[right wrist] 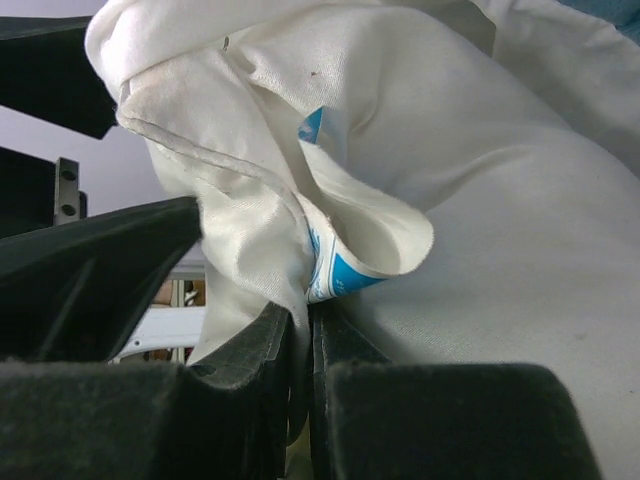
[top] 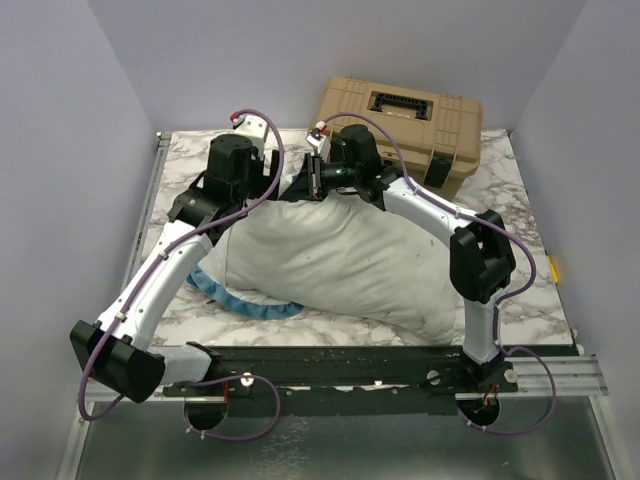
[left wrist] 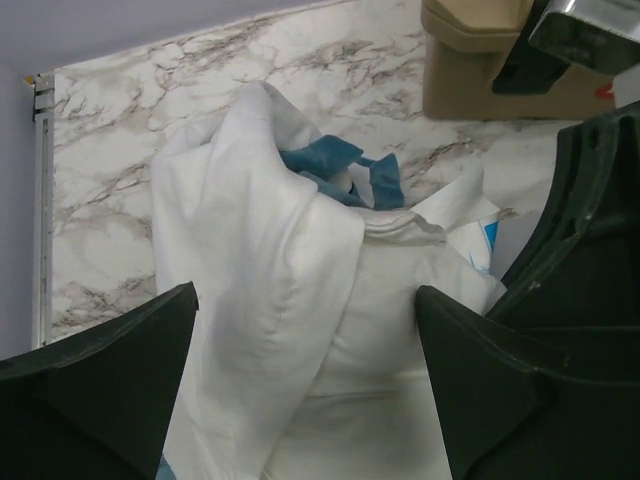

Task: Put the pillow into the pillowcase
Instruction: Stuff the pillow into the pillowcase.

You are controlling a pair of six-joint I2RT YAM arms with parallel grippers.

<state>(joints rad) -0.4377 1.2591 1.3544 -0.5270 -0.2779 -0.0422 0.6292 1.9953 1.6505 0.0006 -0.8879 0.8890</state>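
Observation:
The white pillow (top: 350, 260) lies plump across the middle of the table. The pillowcase shows as a blue frilled edge (top: 240, 302) under the pillow's near left end. In the left wrist view its white inner fabric (left wrist: 240, 240) and blue frill (left wrist: 340, 170) drape over the pillow's far end (left wrist: 400, 320). My left gripper (top: 268, 185) (left wrist: 305, 300) is open, jaws wide apart on either side of this white fabric. My right gripper (top: 306, 183) (right wrist: 305, 320) is shut on the pillow's white corner (right wrist: 250, 210), beside its blue-printed label (right wrist: 340, 270).
A tan hard case (top: 400, 120) stands at the back right, close behind both grippers, and also shows in the left wrist view (left wrist: 480, 60). The marble table (top: 520, 290) has a metal rail along its left edge (left wrist: 42, 200).

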